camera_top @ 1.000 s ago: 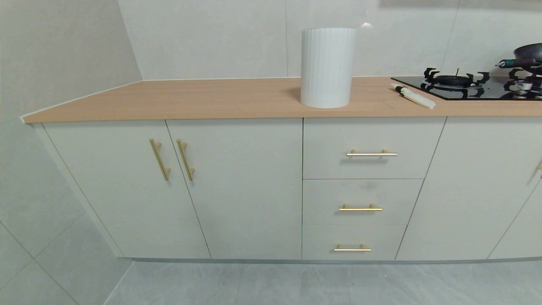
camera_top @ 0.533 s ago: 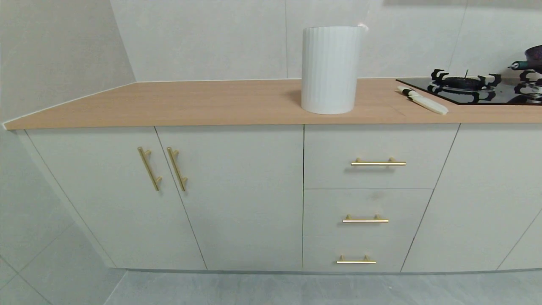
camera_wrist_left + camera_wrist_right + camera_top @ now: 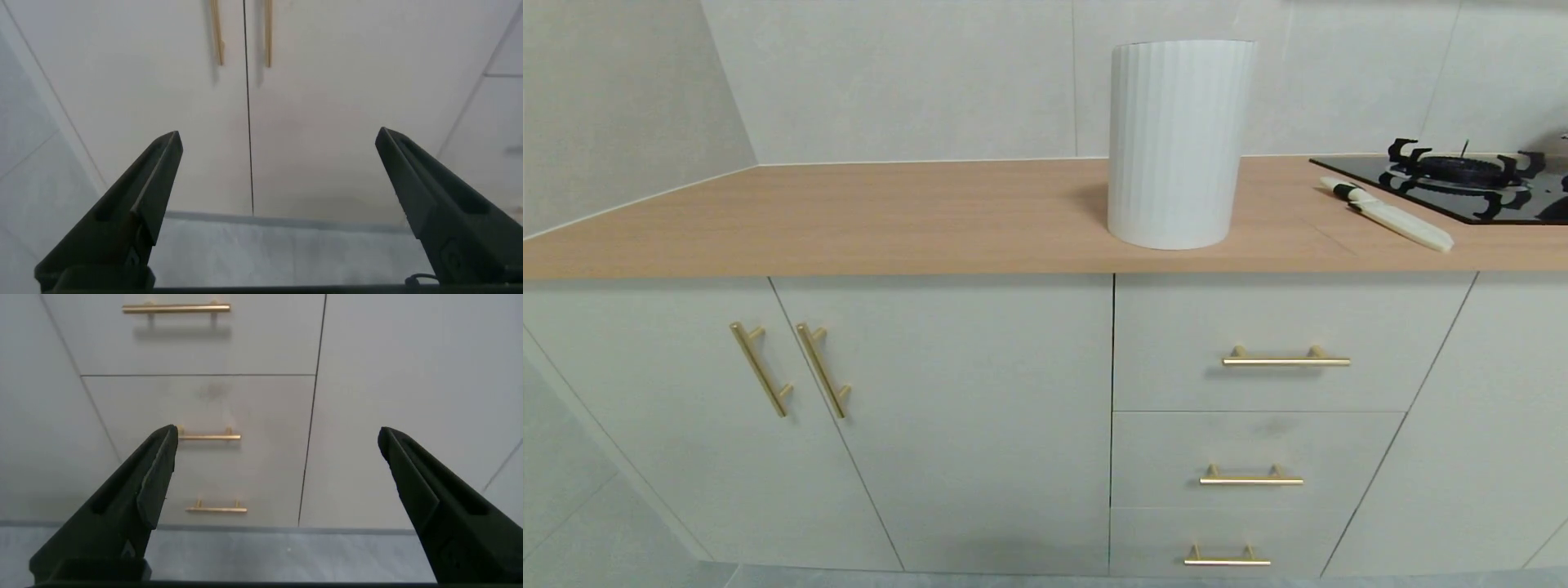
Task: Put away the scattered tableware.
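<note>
Jaws gape wide and empty: left jaws before the cabinet doors [image 3: 327, 122], right jaws before the drawers [image 3: 204, 400].

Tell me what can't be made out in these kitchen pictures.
Tall white ribbed container: head view, its own wall hides the inside.
Black gas hob: cut off by the head view's right edge.
Cream drawers: head view, closed fronts hide contents.
Cream knife-shaped utensil: head view, too small to identify.
</note>
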Tool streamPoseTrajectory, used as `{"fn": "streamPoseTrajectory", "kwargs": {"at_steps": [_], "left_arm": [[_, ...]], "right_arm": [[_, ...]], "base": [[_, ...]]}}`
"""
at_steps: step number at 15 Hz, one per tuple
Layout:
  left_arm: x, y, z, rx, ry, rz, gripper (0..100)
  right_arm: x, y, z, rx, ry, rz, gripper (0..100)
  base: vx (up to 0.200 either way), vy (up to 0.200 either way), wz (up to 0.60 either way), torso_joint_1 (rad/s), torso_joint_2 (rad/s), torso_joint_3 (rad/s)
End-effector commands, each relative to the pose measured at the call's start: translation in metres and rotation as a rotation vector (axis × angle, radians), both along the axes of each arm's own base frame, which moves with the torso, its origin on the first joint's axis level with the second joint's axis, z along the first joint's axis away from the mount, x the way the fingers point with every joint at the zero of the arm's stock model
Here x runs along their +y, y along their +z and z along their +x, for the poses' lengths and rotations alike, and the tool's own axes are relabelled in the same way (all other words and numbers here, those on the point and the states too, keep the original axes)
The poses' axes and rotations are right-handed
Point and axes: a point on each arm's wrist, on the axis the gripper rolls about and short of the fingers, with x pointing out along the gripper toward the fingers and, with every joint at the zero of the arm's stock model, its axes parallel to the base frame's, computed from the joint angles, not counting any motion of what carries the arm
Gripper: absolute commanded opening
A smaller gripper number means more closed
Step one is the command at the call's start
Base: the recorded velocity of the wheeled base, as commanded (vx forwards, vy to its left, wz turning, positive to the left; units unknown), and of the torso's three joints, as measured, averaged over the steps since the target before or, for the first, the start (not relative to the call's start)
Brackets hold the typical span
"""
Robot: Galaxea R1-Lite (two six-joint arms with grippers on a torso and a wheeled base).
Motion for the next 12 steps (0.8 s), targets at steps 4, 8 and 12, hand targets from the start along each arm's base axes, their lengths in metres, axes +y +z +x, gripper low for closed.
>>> {"fn": "streamPoseTrajectory", "kwargs": {"at_steps": [4,8,12], "left_arm": [[0.0,0.0001,0.0001,0.001,0.001,-0.001,100],[0.0,0.0,0.0,0.0,0.001,-0.001,100],[0.0,0.0001,0.0001,0.001,0.001,-0.002,100]], "right_arm": [[0.0,0.0001,0.0001,0.002,0.001,0.0,100],[0.0,0.0001,0.0001,0.002,0.001,0.0,100],[0.0,0.0001,0.0001,0.002,0.001,-0.002,100]], "base": [[0.2,0.0,0.0,0.005,0.0,0.006],[0.15,0.0,0.0,0.003,0.0,-0.001],[0.0,0.0,0.0,0.0,0.0,0.0]]}}
